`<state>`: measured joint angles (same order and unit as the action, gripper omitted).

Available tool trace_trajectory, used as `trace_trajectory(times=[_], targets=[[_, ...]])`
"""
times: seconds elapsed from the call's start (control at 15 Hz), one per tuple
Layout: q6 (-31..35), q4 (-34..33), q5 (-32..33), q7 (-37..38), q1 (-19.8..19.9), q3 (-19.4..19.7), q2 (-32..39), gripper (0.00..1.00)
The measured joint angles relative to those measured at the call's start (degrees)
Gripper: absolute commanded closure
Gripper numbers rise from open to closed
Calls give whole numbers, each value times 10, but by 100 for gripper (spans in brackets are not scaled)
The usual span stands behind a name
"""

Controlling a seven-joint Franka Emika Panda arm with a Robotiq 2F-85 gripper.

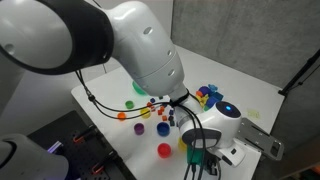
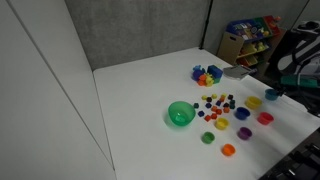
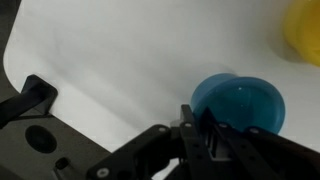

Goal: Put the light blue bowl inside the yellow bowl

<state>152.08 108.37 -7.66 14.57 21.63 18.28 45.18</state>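
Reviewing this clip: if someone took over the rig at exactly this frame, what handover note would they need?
Gripper: in the wrist view the fingers look closed on the rim of the light blue bowl.
Light blue bowl: at the gripper. I cannot tell whether it is off the table.
Yellow bowl: apart from the light blue bowl, at the upper right edge of the wrist view.
Done: the grasp, apparently.
Left: carry the light blue bowl over the yellow bowl, lower it in, release.
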Motion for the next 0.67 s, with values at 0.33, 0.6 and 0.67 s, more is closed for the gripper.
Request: trace_trajectory(times=[0.33,0.6,0.67], targets=[[-11,28,-4,-1,-6,-27,-47,95],[-7,66,-12,-2,-21,-51,-75,95],[-2,76,-15,-3,-25,-57,-80,95]])
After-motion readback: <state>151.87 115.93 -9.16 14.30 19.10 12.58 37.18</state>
